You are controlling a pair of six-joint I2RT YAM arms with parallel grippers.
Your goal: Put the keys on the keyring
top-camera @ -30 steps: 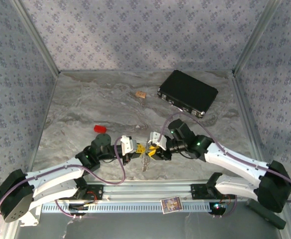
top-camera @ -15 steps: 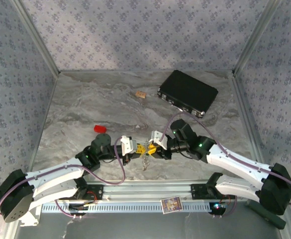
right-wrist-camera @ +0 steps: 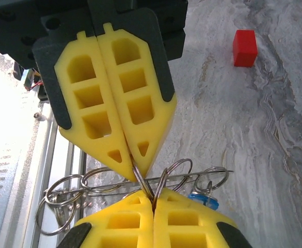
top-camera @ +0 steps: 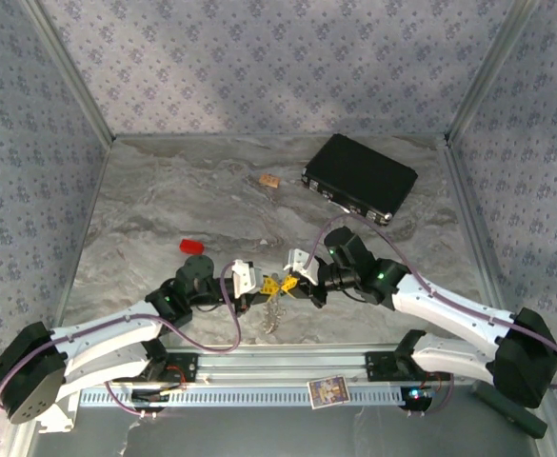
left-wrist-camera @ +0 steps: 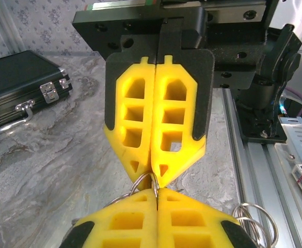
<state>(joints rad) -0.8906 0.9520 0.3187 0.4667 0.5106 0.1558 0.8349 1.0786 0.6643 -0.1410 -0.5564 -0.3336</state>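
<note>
1. Nearest, by the rail: the left fingers [left-wrist-camera: 125, 217] and right fingers [right-wrist-camera: 187, 217] meet tip to tip well above the desk [top-camera: 164, 209]; each pair is pressed together, pinching thin wire of the keyring [right-wrist-camera: 177, 177]; spare loops dangle below.
2. The blue key [right-wrist-camera: 200, 198] hangs against the wire beside the right fingers; whether it is threaded, I cannot tell; the green key I cannot place.
3. Judgement: mid-threading; at most one key on, the green one left to do.
4. Farther off: a red block [top-camera: 192, 246]; a black case [top-camera: 360, 177] at the back, well apart.
</note>
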